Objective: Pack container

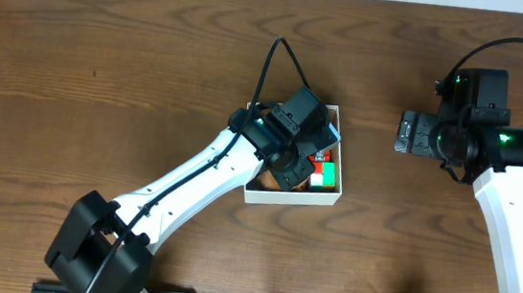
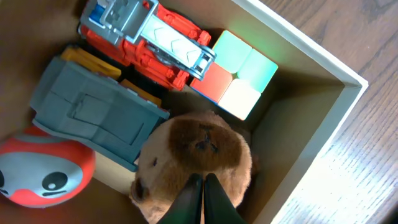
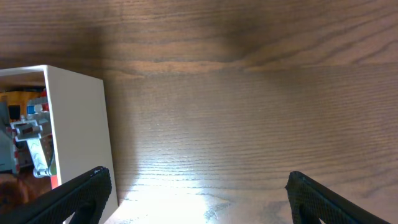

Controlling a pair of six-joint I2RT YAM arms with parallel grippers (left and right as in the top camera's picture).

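My left end effector (image 2: pixel 200 182) hangs over the container (image 1: pixel 295 197) at mid-table (image 1: pixel 76 71). Its fingers are drawn nearly together, tips on the brown plush toy (image 2: pixel 202 146). I judge this is to press it down into the gap beside the puzzle cube (image 2: pixel 239 74). Right of the box, my right end effector (image 3: pixel 199 190) hovers spread wide and empty, clear of the packing.

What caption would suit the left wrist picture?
Closed left gripper at a brown plush toy in the container, beside a puzzle cube.
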